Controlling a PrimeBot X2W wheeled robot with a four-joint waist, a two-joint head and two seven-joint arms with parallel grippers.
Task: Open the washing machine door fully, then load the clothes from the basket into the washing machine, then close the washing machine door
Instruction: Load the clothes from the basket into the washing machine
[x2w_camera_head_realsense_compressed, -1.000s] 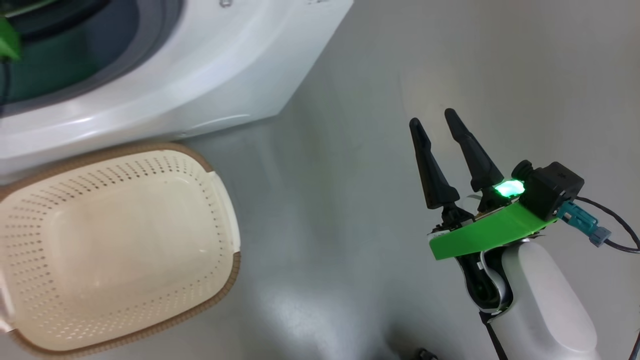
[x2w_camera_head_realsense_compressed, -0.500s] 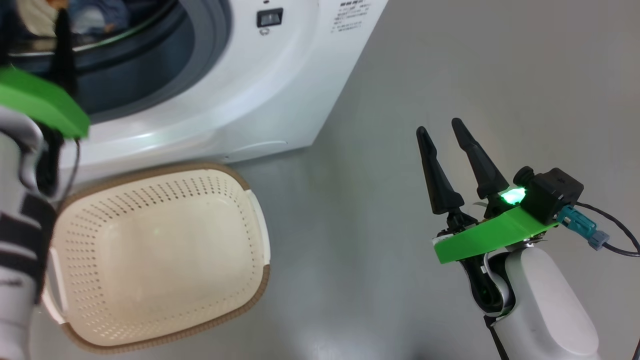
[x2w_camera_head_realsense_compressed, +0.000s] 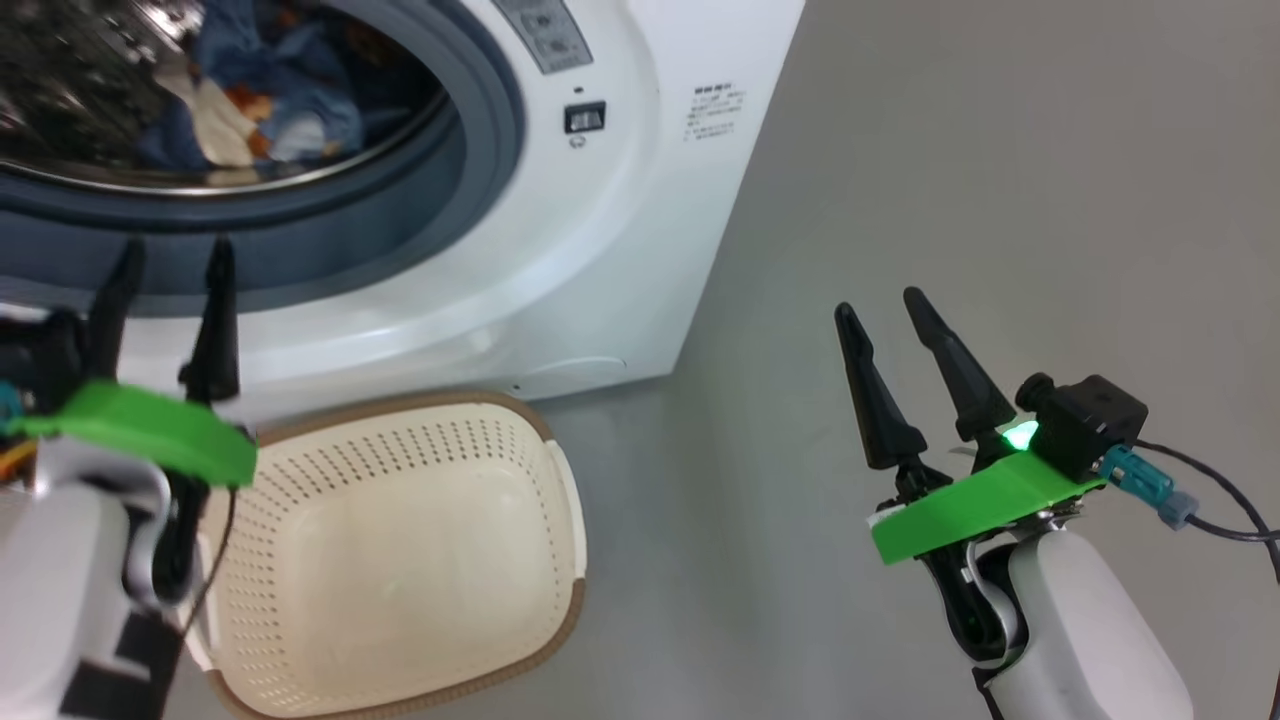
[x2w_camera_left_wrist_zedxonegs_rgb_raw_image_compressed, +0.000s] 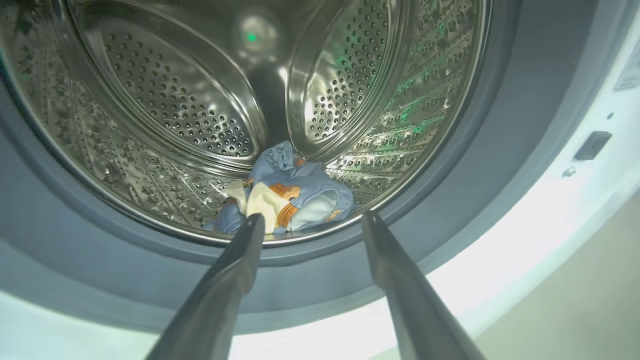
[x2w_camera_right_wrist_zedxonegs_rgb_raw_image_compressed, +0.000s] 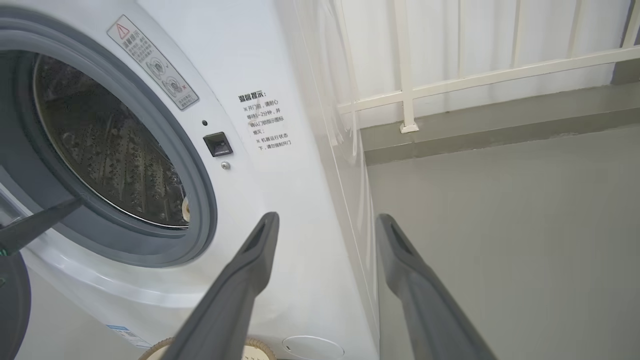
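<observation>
A grey floor (x2w_camera_head_realsense_compressed: 950, 150) filled the right of the head view. One washing machine (x2w_camera_head_realsense_compressed: 620, 250) stood upper left, one basket (x2w_camera_head_realsense_compressed: 400, 560) lower centre. One bundle of clothes (x2w_camera_left_wrist_zedxonegs_rgb_raw_image_compressed: 285, 195) lay in the drum (x2w_camera_left_wrist_zedxonegs_rgb_raw_image_compressed: 165, 100), in the left wrist view just above the spread, empty jaws of the left gripper (x2w_camera_left_wrist_zedxonegs_rgb_raw_image_compressed: 312, 216). The right gripper (x2w_camera_head_realsense_compressed: 880, 303), lower right, gaped empty too.

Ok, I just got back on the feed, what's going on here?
Loading looks done: the clothes lie in a heap at the front of the drum, and the basket on the floor in front of the washer is empty. The left jaws stand open and empty just outside the drum mouth. The right jaws, also open and empty, hang over the floor beside the washer. The opening is uncovered, so closing the door is what is left.
</observation>
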